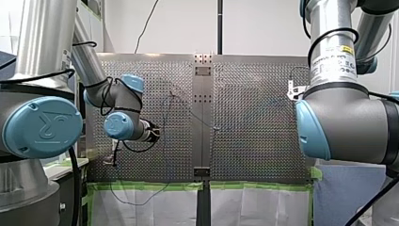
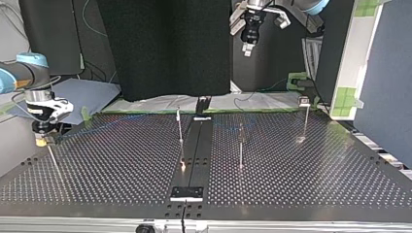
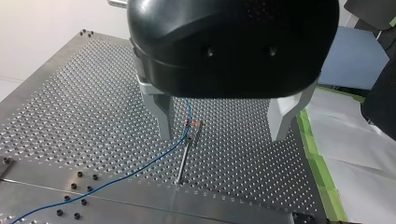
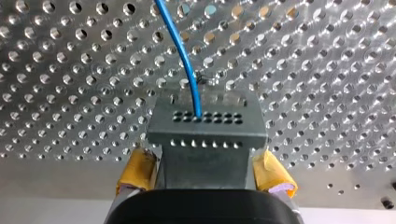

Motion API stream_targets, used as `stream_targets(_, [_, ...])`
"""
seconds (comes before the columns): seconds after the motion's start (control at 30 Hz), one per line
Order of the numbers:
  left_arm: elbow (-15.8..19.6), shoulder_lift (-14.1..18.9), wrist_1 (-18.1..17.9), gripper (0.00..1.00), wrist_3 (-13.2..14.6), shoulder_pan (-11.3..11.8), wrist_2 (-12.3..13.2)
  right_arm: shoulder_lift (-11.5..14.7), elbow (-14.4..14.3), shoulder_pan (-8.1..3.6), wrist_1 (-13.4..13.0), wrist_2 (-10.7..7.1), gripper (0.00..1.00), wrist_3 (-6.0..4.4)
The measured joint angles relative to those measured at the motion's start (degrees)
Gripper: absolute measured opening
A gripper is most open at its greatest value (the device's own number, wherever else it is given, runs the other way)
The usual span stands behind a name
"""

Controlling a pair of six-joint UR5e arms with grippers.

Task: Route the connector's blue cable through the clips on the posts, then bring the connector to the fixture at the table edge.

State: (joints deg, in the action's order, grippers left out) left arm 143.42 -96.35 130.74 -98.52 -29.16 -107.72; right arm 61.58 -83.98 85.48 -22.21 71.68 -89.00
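The grey connector (image 4: 205,123) stands between the yellow pads (image 4: 140,170) of my right gripper (image 4: 205,168). The pads flank its lower block closely, and the jaws stand open. Its blue cable (image 4: 187,60) rises from the connector's top and runs off over the perforated table (image 4: 70,70). In the top view my right gripper (image 2: 41,141) is low at the table's left edge. My left gripper (image 3: 223,135) hangs open and empty high above a thin post (image 3: 187,156). The blue cable (image 3: 140,170) passes through the clip at that post's top.
Three slim posts (image 2: 180,128) (image 2: 240,145) (image 2: 305,119) stand upright around the dark centre rail (image 2: 194,145). A small plate (image 2: 187,193) sits at the rail's near end. Green tape (image 3: 322,172) lines the table's edge. My left gripper (image 2: 248,46) is well above the posts.
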Motion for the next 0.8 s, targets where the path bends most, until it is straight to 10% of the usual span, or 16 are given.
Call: stream_targets(0.8, [0.06,0.01,0.04,1.00,0.00,-0.01,-0.05,0.00,-0.01,-0.11,2.77,8.31,1.00,-0.40])
